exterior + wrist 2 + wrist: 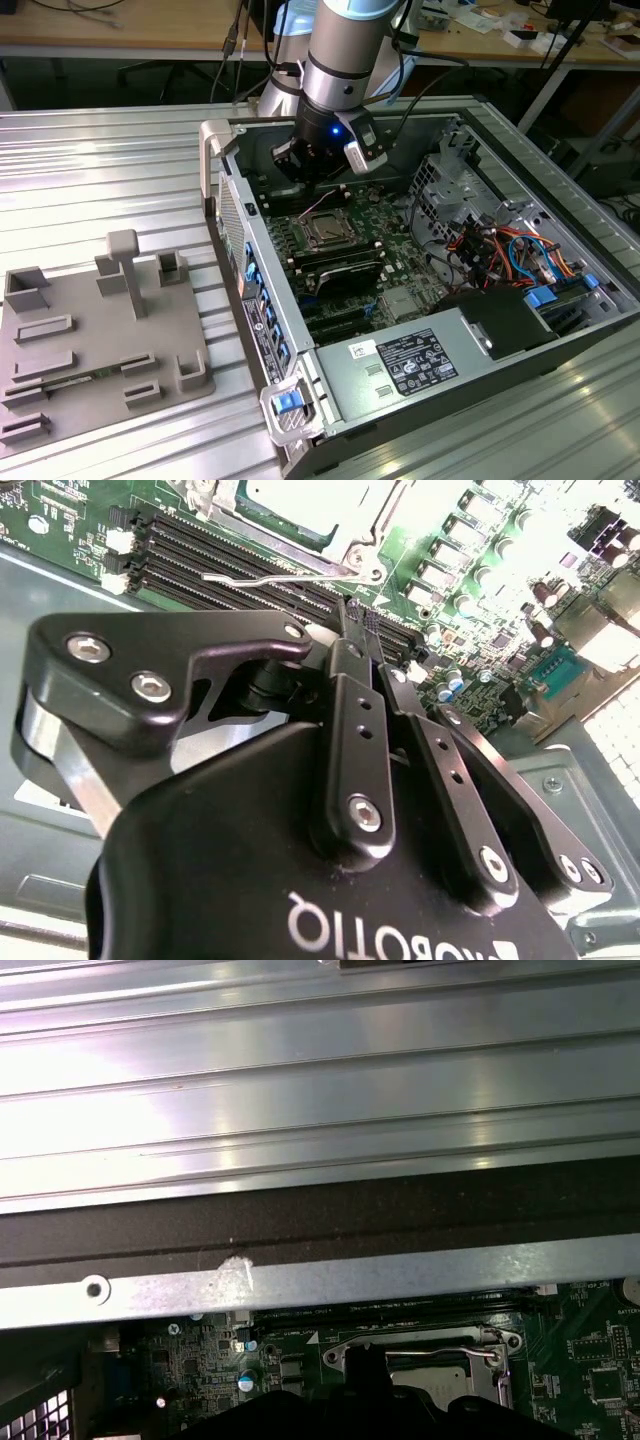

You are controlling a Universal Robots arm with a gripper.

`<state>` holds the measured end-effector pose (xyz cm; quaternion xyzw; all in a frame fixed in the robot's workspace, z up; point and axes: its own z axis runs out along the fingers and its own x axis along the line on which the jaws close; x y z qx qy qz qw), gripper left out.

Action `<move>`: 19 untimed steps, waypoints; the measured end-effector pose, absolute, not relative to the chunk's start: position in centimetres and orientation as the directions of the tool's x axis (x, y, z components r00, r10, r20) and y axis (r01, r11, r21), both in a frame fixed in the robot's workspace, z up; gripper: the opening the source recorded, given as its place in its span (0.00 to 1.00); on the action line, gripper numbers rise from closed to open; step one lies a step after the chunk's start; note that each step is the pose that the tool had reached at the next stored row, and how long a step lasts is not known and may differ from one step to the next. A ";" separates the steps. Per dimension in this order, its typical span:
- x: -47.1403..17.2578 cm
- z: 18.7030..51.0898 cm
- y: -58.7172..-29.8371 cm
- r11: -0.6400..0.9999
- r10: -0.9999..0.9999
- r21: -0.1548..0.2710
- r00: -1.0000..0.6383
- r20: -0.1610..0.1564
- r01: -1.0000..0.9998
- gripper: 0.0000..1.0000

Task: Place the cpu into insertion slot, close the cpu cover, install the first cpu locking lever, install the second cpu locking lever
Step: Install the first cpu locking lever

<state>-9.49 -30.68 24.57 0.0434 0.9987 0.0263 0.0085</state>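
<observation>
Cpu (326, 232) is sitting flat in the insertion slot (343, 222) on the board inside the open case (420, 365), which is lying on the ribbed counter (100, 150). In the second wrist view the cpu cover (372, 530) appears to be lying down around the chip's silver top, and a thin wire lever (262, 577) is sticking out beside it, apparently not latched. The end effector (355, 615) is hovering just above that lever, its fingertips drawn narrow together and carrying nothing. Judging by its looks, the chip is handling as light, stiff and slick on top, with a fragile contact side, so it is best taken by opposite edges. The lever is looking springy and thin, best pressed near its free end, where leverage is greatest.
</observation>
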 end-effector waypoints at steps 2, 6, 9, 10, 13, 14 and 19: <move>-9.3 24.5 -30.7 0.995 0.083 0.054 -0.996 -0.015 0.082 0.11; -9.1 24.5 -30.7 0.998 0.035 0.053 -0.999 -0.015 0.034 0.11; -8.7 24.5 -30.7 0.998 0.019 0.053 -1.000 -0.015 0.019 0.11; -8.6 24.4 -30.7 0.998 0.019 0.053 -1.000 -0.015 0.018 0.11; -8.0 24.3 -30.7 0.998 0.014 0.053 -1.000 -0.015 0.014 0.11; -7.9 24.3 -30.7 0.998 0.014 0.054 -1.000 -0.015 0.013 0.11; -7.8 24.3 -30.7 0.999 0.013 0.053 -1.000 -0.015 0.012 0.11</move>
